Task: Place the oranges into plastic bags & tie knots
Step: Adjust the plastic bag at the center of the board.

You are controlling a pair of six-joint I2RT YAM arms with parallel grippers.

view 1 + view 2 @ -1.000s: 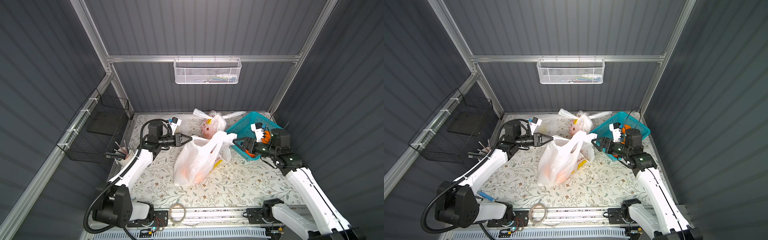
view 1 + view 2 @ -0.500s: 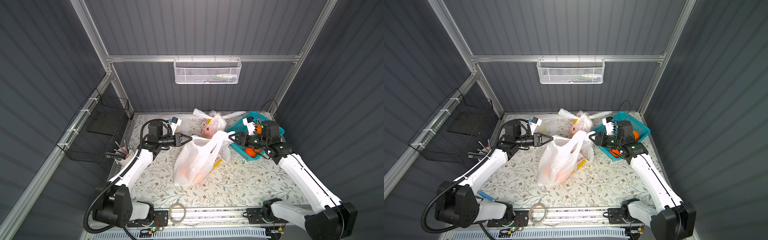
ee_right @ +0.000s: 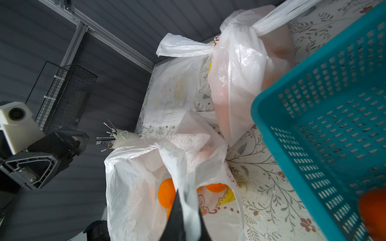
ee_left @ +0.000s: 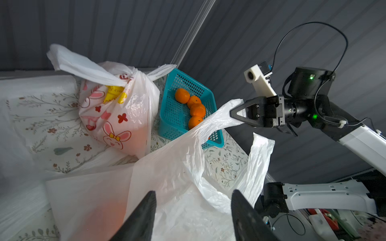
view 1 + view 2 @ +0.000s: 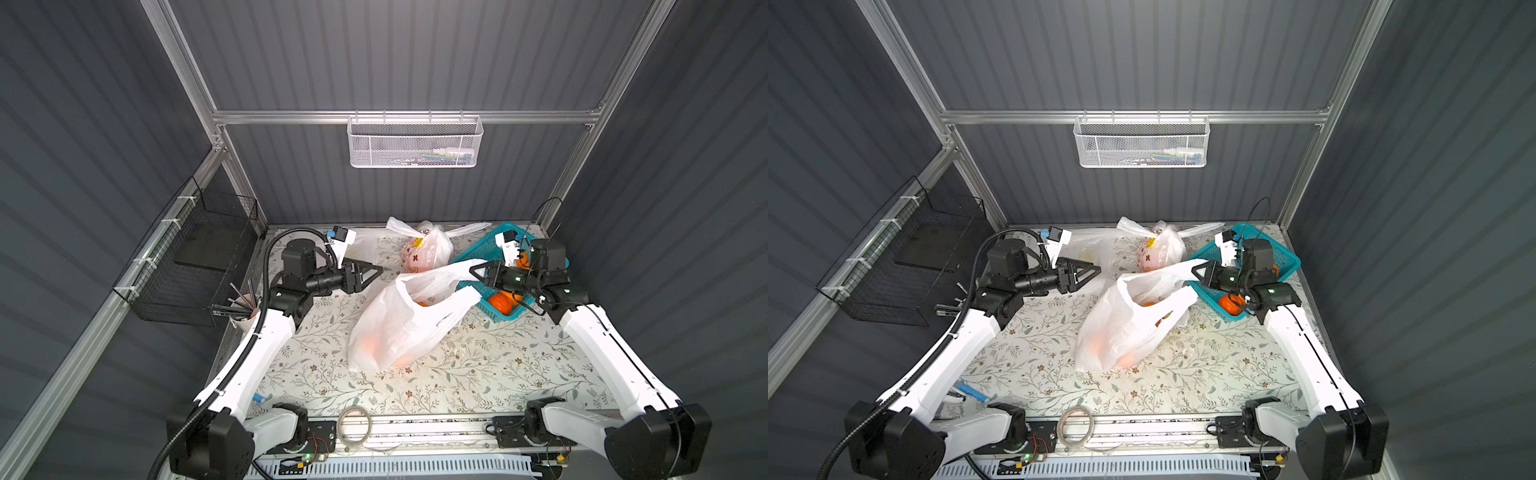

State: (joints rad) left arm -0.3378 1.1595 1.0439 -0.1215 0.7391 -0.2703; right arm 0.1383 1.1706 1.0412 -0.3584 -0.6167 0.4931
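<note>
Left claw (image 5: 379, 271) spread and empty; right claw (image 5: 473, 272) pinched on bag handle (image 5: 440, 276).

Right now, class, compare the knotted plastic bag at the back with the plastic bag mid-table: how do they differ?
The knotted bag is tied shut; the middle bag gapes open. The knotted bag sits as a round bundle no gripper touches; the middle bag is stretched, one handle pinched in the right gripper. Both are thin translucent white with oranges showing through.
</note>
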